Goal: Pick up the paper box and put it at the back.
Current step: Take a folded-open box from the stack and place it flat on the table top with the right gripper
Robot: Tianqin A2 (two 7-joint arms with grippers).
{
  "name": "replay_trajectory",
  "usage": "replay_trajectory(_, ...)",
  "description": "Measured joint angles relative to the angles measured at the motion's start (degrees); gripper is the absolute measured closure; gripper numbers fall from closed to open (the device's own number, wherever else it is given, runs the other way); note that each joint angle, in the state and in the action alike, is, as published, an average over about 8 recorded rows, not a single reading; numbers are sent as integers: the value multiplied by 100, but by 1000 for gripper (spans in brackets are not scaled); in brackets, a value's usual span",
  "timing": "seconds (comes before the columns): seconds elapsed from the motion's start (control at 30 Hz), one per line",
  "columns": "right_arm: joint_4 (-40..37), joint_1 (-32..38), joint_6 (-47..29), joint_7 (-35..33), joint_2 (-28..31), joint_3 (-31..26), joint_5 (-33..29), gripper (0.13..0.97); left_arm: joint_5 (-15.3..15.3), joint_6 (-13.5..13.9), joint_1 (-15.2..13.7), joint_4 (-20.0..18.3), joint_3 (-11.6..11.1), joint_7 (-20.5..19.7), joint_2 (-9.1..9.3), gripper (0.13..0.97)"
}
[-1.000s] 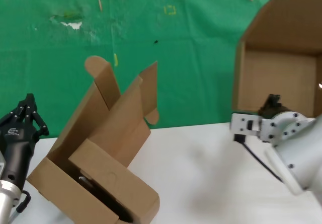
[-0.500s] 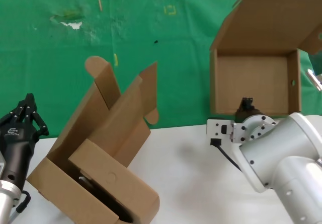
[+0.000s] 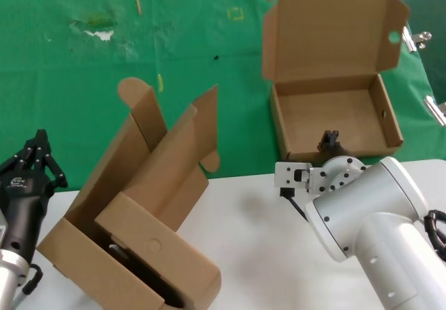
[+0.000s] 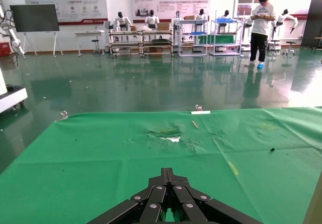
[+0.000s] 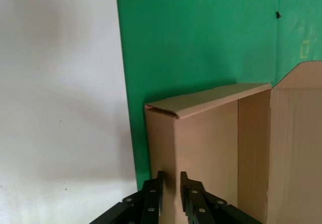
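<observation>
Black fingers of the right end effector (image 5: 170, 191) pinch the near wall of the paper box (image 3: 333, 118), one finger on each face of the cardboard, as the right wrist view shows. In the head view only the tip of the right end effector (image 3: 329, 141) shows above the bulky white right arm (image 3: 369, 226), pressed against that same front wall. The box sits open on the green cloth, the back (image 3: 174, 52), at the right side of the table. Its tray faces up and its lid (image 3: 327, 28) stands raised behind it, with rounded ear flaps at the sides. A small round hole marks the right wall. From the right wrist the box (image 5: 231, 148) shows a folded front edge and a bare brown inside, with green cloth beyond it and the white surface (image 5: 60, 93) beside it.

The left end effector (image 3: 31, 167) hangs at the left edge of the head view, over the line where the white surface (image 3: 265, 240) meets the cloth, apart from everything. Its fingers (image 4: 168, 196) lie pressed together and grip nothing. Just beside it to the right, several other cardboard boxes (image 3: 139, 219) lean wedged into one another, resting on the white surface with flaps tilting up over the cloth. The cloth (image 4: 151, 158) bears a torn, scuffed patch (image 3: 97, 30) and small yellow marks (image 3: 235, 13).
</observation>
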Motion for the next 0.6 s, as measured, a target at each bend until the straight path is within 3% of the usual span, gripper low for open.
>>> replay_trajectory(0.4,77,83,76,-253,-214,229,-100,801,0,0,0,0,0,0,0,957)
replay_trajectory(0.6,576,232,-278,-792,-67,280,475,707,0,0,0,0,0,0,0,957)
